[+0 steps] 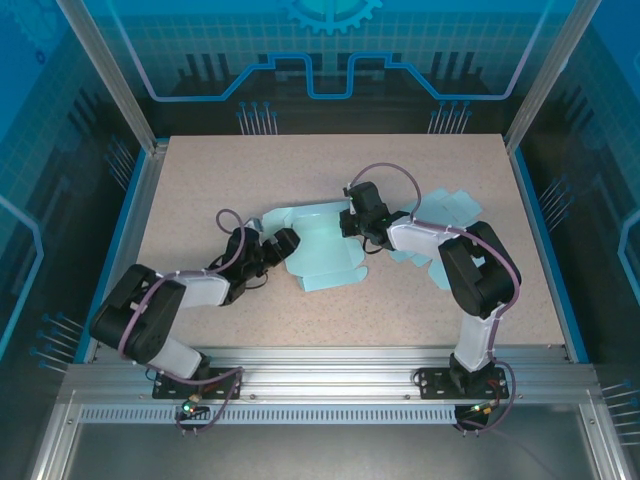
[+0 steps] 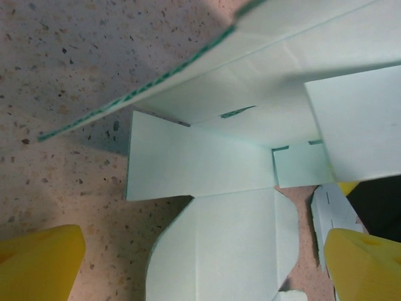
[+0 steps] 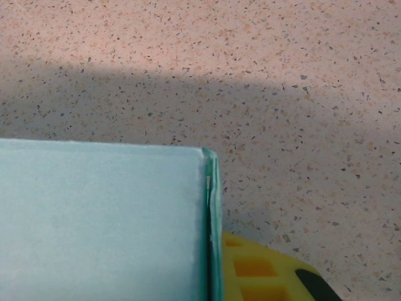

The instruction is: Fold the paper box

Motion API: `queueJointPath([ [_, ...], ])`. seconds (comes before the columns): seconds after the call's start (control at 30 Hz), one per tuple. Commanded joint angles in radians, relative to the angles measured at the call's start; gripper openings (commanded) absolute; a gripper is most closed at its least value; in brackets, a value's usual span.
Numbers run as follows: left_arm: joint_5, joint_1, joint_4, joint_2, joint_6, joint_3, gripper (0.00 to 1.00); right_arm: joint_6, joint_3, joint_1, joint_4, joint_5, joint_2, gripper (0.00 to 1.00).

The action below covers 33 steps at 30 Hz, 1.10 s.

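Left claw (image 1: pixel 286 243) gapes fully wide, holding nothing, just beside the half-folded paper box (image 1: pixel 322 252) at mid-surface (image 1: pixel 200 180). Right claw (image 1: pixel 352 218) is pinched tight on the box's right wall. If the left claw closes carelessly it could crease a loose flap, and the thin wall could slip out of the right claw's pinch.

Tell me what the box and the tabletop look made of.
Box: thin pale-teal card, matte, with sharp creases, cut slots and a thin edge. Tabletop: hard, smooth, beige with dark speckles, probably stone-look laminate or composite.
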Motion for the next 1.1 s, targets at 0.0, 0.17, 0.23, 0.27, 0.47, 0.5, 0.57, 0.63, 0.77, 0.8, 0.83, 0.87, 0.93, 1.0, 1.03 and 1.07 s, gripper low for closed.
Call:
queueJointPath([
  [0.0,0.033,-0.007,0.122,0.058,-0.01,0.037,0.99,0.009,0.027,0.018,-0.003,0.016,0.011,0.13],
  [0.17,0.102,-0.008,0.324,0.149,-0.014,0.047,0.99,0.005,0.026,0.019,-0.003,0.019,0.012,0.13],
  [0.23,0.117,-0.007,0.397,0.167,-0.019,0.044,0.99,0.005,0.028,0.02,-0.002,0.019,0.011,0.13],
  [0.27,0.116,-0.008,0.412,0.168,-0.015,0.04,0.99,0.005,0.028,0.02,-0.002,0.021,0.011,0.13],
  [0.47,0.083,-0.007,0.32,0.122,0.06,0.047,0.99,0.005,0.027,0.02,-0.002,0.014,0.012,0.13],
  [0.5,0.078,-0.007,0.291,0.112,0.079,0.053,0.99,0.006,0.027,0.02,-0.002,0.014,0.011,0.13],
  [0.57,0.069,-0.007,0.25,0.092,0.105,0.06,0.99,0.007,0.024,0.021,-0.001,0.014,0.009,0.13],
  [0.63,0.072,-0.007,0.231,0.09,0.121,0.071,0.99,0.008,0.022,0.021,0.003,0.014,0.008,0.13],
  [0.77,0.118,-0.008,0.256,0.117,0.117,0.095,0.96,0.009,0.02,0.021,0.002,0.013,0.008,0.13],
  [0.8,0.127,-0.01,0.265,0.126,0.115,0.104,0.96,0.009,0.02,0.021,0.0,0.013,0.009,0.13],
  [0.83,0.134,-0.012,0.269,0.135,0.112,0.11,0.96,0.008,0.019,0.021,0.002,0.013,0.008,0.13],
  [0.87,0.137,-0.013,0.274,0.141,0.112,0.114,0.96,0.009,0.019,0.021,0.0,0.014,0.008,0.13],
  [0.93,0.144,-0.015,0.286,0.156,0.107,0.122,0.96,0.01,0.017,0.021,0.003,0.01,0.009,0.13],
  [1.0,0.147,-0.015,0.301,0.168,0.103,0.124,0.96,0.011,0.017,0.022,0.006,0.004,0.009,0.13],
  [1.03,0.145,-0.016,0.31,0.173,0.099,0.12,0.96,0.012,0.016,0.022,0.006,0.002,0.009,0.13],
  [1.07,0.144,-0.015,0.321,0.175,0.096,0.116,0.96,0.013,0.016,0.022,0.005,0.003,0.01,0.13],
])
